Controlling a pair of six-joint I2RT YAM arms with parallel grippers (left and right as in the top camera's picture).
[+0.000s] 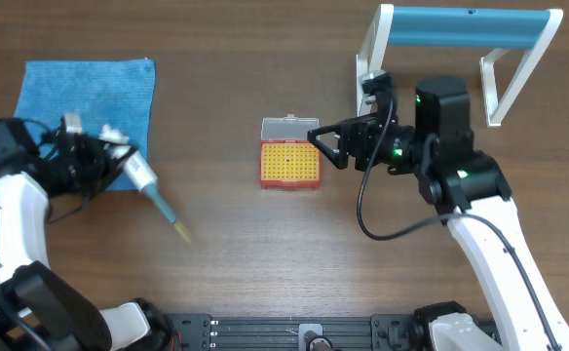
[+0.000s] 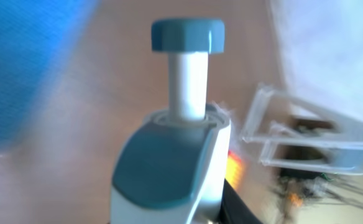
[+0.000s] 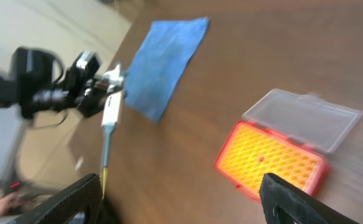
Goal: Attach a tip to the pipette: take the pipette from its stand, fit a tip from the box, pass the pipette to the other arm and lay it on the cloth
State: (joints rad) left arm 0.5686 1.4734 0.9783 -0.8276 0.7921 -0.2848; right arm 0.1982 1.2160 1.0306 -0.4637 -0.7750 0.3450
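Pipette [image 2: 180, 158] in left gripper [image 1: 97, 151], near cloth [image 1: 75, 93]

A wooden table [image 1: 265, 263] — dark brown, with visible grain.

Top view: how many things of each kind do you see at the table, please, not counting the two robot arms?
Cloth: 1
Pipette: 1
Tip box: 1
Stand: 1
Total: 4
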